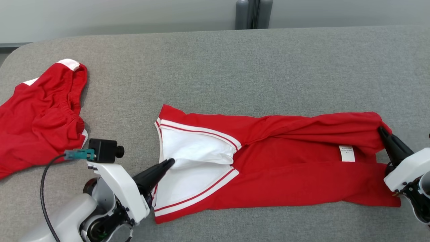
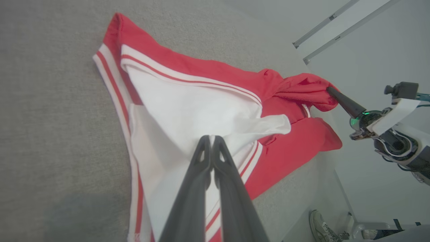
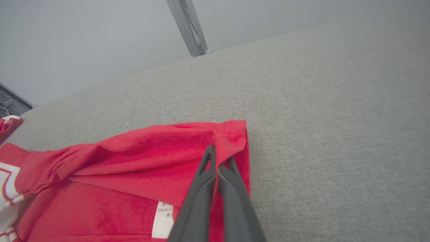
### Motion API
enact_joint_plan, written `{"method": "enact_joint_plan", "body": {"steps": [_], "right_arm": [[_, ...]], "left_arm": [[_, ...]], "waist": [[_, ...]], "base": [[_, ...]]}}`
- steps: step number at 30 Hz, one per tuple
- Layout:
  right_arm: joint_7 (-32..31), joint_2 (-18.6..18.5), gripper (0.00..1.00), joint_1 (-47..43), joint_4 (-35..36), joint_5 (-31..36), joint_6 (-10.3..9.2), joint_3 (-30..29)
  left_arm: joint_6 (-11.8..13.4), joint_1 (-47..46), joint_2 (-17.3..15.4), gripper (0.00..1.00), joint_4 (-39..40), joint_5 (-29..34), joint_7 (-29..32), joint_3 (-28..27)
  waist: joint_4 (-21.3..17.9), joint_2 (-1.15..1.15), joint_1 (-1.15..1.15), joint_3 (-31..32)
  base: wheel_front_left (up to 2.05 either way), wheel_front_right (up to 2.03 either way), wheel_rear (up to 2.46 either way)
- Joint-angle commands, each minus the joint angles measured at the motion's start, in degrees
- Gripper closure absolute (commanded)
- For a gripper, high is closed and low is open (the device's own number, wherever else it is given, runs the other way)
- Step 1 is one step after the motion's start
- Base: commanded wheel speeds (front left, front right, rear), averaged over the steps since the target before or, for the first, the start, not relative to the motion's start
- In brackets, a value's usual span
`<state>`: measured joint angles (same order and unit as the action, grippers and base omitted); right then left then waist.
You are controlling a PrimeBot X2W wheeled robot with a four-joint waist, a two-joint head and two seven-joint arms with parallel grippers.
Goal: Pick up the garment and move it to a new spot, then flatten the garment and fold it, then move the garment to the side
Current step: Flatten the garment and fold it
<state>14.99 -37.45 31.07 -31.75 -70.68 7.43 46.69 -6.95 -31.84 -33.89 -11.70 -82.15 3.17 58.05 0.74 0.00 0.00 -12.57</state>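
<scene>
Across the table (image 1: 235, 67) the garment (image 1: 285, 158) lies with its long axis running left to right, its white-lined end at the left hand (image 1: 171, 162) and its red end at the right hand (image 1: 381, 129), both hands pressed together and seemingly pinching cloth at their tips.

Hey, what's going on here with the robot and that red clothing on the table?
The robot is handling a red garment stretched across the grey table. Its left pincer is shut on the white inner fabric at one end, and its right pincer is shut on the red hem at the other. The garment is rumpled and not yet folded. A second red garment lies apart at the table's left.
</scene>
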Motion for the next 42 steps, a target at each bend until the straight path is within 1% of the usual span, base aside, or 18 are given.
{"method": "enact_joint_plan", "body": {"steps": [1,6,11,16,19,20,21,23,24,25,26,27,28,29,32,35,42], "right_arm": [[0.3,-0.4,1.0,-1.2,-0.3,-0.3,0.12,0.6],[0.3,-0.2,1.0,-1.1,-1.6,-0.6,0.12,2.5],[0.3,0.4,1.0,-1.2,-3.0,-0.7,0.12,3.4],[0.3,0.6,1.0,-1.2,-3.7,-0.8,0.12,3.7],[0.3,1.0,1.0,-1.3,-4.4,-0.4,0.12,3.4],[0.3,1.2,0.98,-1.2,-4.8,-0.1,0.12,3.1],[0.3,1.4,0.9,-1.2,-5.2,0.1,0.12,2.8],[0.3,1.8,0.69,-1.1,-5.7,0.5,0.12,2.5],[0.3,2.1,0.46,-1.1,-6.0,0.8,0.12,2.4],[0.3,2.2,0.0,-1.0,-6.1,0.9,0.12,2.3],[0.3,2.2,0.0,-1.0,-6.1,0.9,0.12,2.3],[0.3,2.4,0.0,-0.9,-6.3,1.1,0.12,2.0],[0.3,2.4,0.0,-0.9,-6.3,1.1,0.12,1.9],[0.3,2.4,0.0,-0.9,-6.3,1.2,0.12,1.7],[0.3,2.4,0.0,-1.2,-5.9,1.6,0.12,0.5],[0.3,2.0,0.0,-2.4,-4.9,2.0,0.12,-1.1],[0.3,1.8,0.0,-5.3,-1.9,4.2,0.12,-6.9]], "left_arm": [[0.5,1.1,-0.2,1.0,0.6,-0.4,-0.2,0.1],[0.8,2.4,0.3,1.0,1.4,-1.2,0.4,0.8],[1.7,3.6,0.0,1.0,1.9,-1.8,1.5,1.5],[2.0,4.3,0.0,1.0,1.6,-1.9,1.7,1.8],[2.5,4.5,0.5,1.0,0.9,-2.0,1.6,1.9],[2.5,4.5,0.6,1.0,0.6,-2.0,1.8,2.0],[2.7,4.4,0.9,1.0,0.3,-2.0,1.9,2.1],[3.1,4.5,1.5,1.0,-0.6,-2.2,2.0,2.2],[3.2,4.1,2.0,1.0,-1.5,-1.6,1.8,2.5],[3.3,3.9,2.4,1.0,-1.9,-1.5,1.5,2.4],[3.3,3.9,2.4,1.0,-1.9,-1.5,1.5,2.4],[3.2,3.5,3.3,0.48,-2.7,-1.3,1.4,2.4],[3.1,3.2,3.5,0.04,-3.0,-1.3,1.3,2.4],[3.1,3.1,3.6,0.0,-3.3,-1.2,1.2,2.5],[2.8,3.0,4.1,0.0,-3.9,-0.9,0.9,2.4],[2.9,3.1,3.8,0.0,-4.2,-0.6,0.4,2.3],[4.5,3.8,2.3,0.0,-2.4,1.4,-3.0,1.2]], "waist": [[0.1,0.0,0.0,0.1],[0.3,0.0,0.0,0.3],[0.4,0.0,0.0,0.5],[0.6,0.0,0.0,0.6],[0.6,0.0,0.0,0.7],[0.6,0.0,0.0,0.7],[0.7,0.0,0.0,0.8],[0.7,0.0,0.0,0.8],[0.8,0.0,0.0,0.7],[0.8,0.0,0.0,0.7],[0.8,0.0,0.0,0.7],[0.9,0.0,0.0,0.6],[0.9,0.0,0.0,0.6],[0.9,0.0,0.0,0.6],[1.0,0.0,0.0,0.8],[1.1,0.0,0.0,1.3],[0.7,0.0,0.0,2.3]], "base": [[0.0,0.0,0.0],[0.0,0.0,0.0],[0.0,0.0,0.0],[0.0,0.0,0.0],[0.0,0.0,0.0],[0.0,0.0,0.0],[0.0,0.0,0.0],[0.0,0.0,0.0],[0.0,0.0,0.0],[0.0,0.0,0.0],[0.0,0.0,0.0],[0.0,0.0,0.0],[0.0,0.0,0.0],[0.0,0.0,0.0],[0.0,0.0,0.0],[0.0,0.0,0.0],[0.0,0.0,0.0]]}}
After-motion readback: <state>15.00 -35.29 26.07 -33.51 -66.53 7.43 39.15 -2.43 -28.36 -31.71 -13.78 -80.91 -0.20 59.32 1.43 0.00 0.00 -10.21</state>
